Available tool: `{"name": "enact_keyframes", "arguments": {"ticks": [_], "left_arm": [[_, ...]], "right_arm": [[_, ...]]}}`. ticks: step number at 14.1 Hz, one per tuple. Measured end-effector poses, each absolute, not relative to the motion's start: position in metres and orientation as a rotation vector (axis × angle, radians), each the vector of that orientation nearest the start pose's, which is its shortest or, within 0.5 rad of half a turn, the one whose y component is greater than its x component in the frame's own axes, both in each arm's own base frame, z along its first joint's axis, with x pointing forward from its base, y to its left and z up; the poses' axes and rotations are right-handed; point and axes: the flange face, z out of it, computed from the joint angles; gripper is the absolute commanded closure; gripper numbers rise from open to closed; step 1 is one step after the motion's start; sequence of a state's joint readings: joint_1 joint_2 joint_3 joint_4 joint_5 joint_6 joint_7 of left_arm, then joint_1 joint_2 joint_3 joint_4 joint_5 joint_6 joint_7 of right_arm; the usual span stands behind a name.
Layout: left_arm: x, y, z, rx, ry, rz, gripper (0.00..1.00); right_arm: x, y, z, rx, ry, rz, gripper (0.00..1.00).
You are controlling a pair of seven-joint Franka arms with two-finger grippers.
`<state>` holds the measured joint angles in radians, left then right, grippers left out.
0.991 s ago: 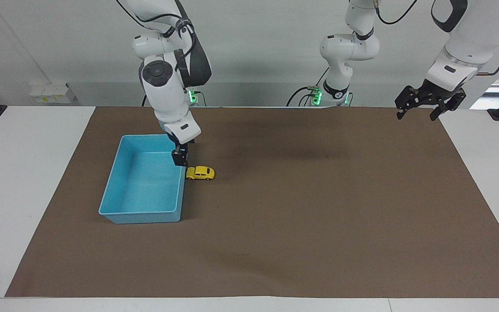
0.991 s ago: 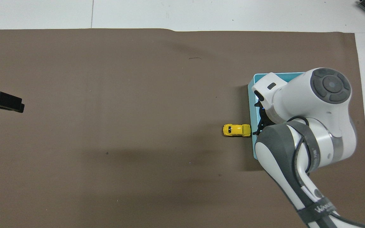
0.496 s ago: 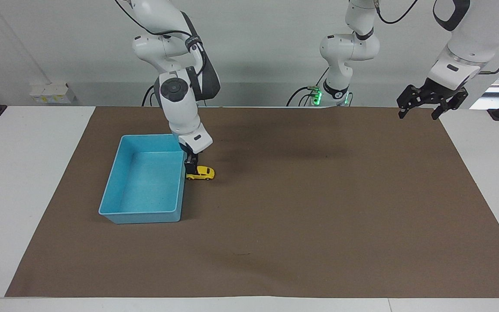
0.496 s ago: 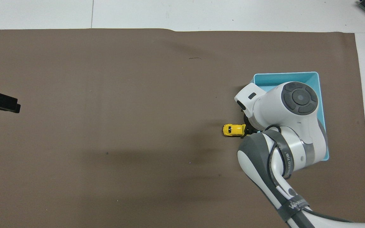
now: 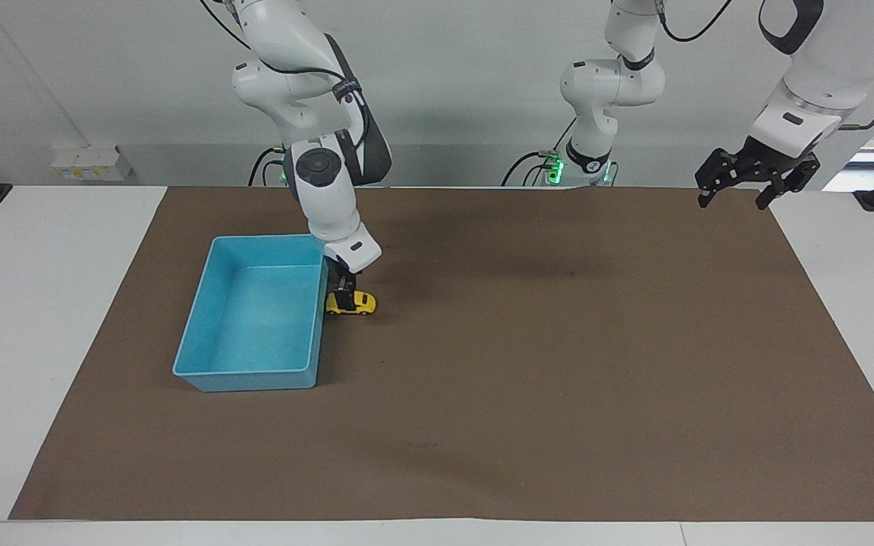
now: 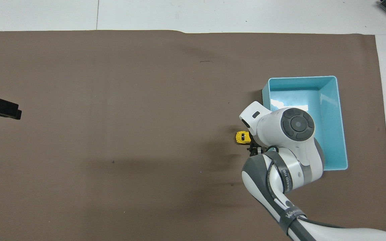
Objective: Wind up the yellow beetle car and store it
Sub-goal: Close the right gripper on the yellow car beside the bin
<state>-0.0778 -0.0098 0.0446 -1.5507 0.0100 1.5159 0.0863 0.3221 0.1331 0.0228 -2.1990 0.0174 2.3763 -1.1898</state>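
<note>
Right jaws: the right gripper [image 5: 343, 292] is low over the bin-side end of the yellow beetle car [image 5: 353, 303]. Its jaws stand wide apart and hold nothing. Whether a fingertip already touches the roof cannot be told.

Left jaws: the left gripper [image 5: 748, 182] hangs high over the left arm's end of the tabletop [image 5: 58, 303], spread and empty; that arm waits.

Car's place: on the brown mat [image 5: 528, 379], on its wheels, just beside the light blue bin [image 5: 213, 345], by the wall that faces the middle of the tabletop and toward the corner nearest the robots. The bin is empty, so storing is not yet done.

Key relation: the car lies directly below the right jaws, a little toward the left arm's end from their midline. Its long axis runs across the tabletop from one arm's end to the other, square to the bin's near wall. The right arm is much the nearer; my reading is that it will take the car by a short drop and a closing across the body's width.

Facing view gives: the height of the jaws above the car, and most of the body in the open.

Overhead view gives: the car's heading [image 6: 242, 137], with only its end farther from the bin showing; the right arm's wrist covers the rest. The left gripper [image 6: 2, 108] shows only at the edge.
</note>
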Motion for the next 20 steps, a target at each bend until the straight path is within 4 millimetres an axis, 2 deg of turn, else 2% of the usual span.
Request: {"name": "enact_keyframes", "arguments": {"ticks": [3, 17, 18, 20], "left_arm": [[0.546, -0.017, 0.635, -3.127, 0.186, 0.040, 0.00], [0.546, -0.017, 0.635, -3.127, 0.186, 0.040, 0.00], [0.546, -0.017, 0.635, -3.127, 0.186, 0.040, 0.00], [0.546, -0.017, 0.635, -3.127, 0.186, 0.040, 0.00]], "right_arm": [[0.513, 0.185, 0.315, -2.277, -2.173, -0.076, 0.00], [0.513, 0.182, 0.312, -2.279, -2.177, -0.066, 0.00], [0.513, 0.182, 0.311, -2.279, -2.179, -0.070, 0.02], [0.513, 0.183, 0.306, -2.278, -2.183, -0.079, 0.17]]}}
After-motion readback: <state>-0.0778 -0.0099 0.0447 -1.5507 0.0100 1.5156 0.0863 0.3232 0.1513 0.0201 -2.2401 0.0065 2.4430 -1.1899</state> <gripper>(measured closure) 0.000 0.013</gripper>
